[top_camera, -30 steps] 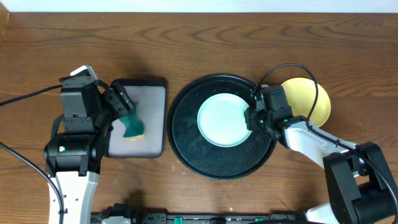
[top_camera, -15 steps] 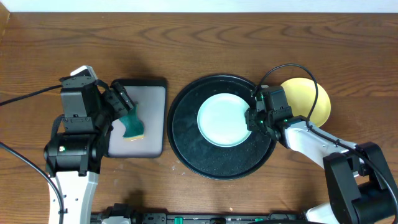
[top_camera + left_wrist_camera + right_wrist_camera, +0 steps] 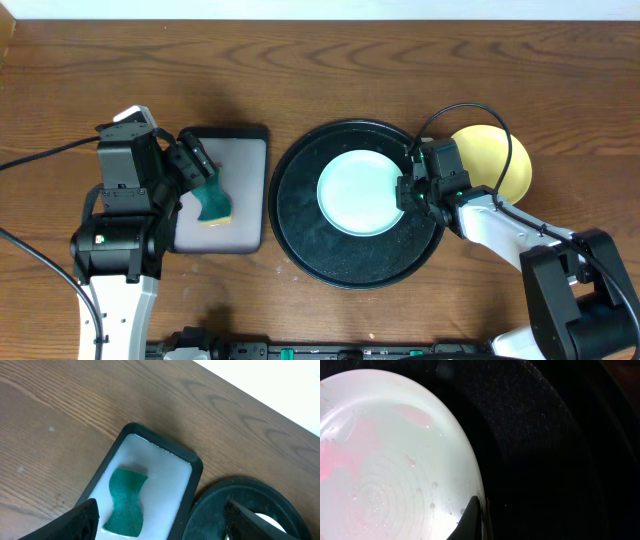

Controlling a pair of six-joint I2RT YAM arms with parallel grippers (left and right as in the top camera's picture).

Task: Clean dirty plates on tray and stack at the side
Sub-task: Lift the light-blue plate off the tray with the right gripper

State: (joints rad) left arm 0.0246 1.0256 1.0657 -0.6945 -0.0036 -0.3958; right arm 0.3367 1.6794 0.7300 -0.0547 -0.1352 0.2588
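From overhead, one green plate (image 3: 356, 192) lies in the middle of the round black tray (image 3: 300, 235), and a yellow plate (image 3: 497, 160) sits on the table just beside the tray's right rim. The right gripper (image 3: 405, 190) is at the green plate's right edge. The left gripper (image 3: 196, 176) hovers over a small rectangular tray (image 3: 250, 135) that holds a green sponge (image 3: 212, 203).

In the left wrist view, the jaws stand wide apart on either side of the sponge, touching nothing.

The right wrist view shows pink smears on the green plate. A dark fingertip (image 3: 472, 519) lies on its rim, jaws clenched, seemingly pinching that edge, though the lower finger is hidden.

The step in hand looks like securing the dirty plate. Next, the left arm should drop, close on the sponge and carry it over to wipe.
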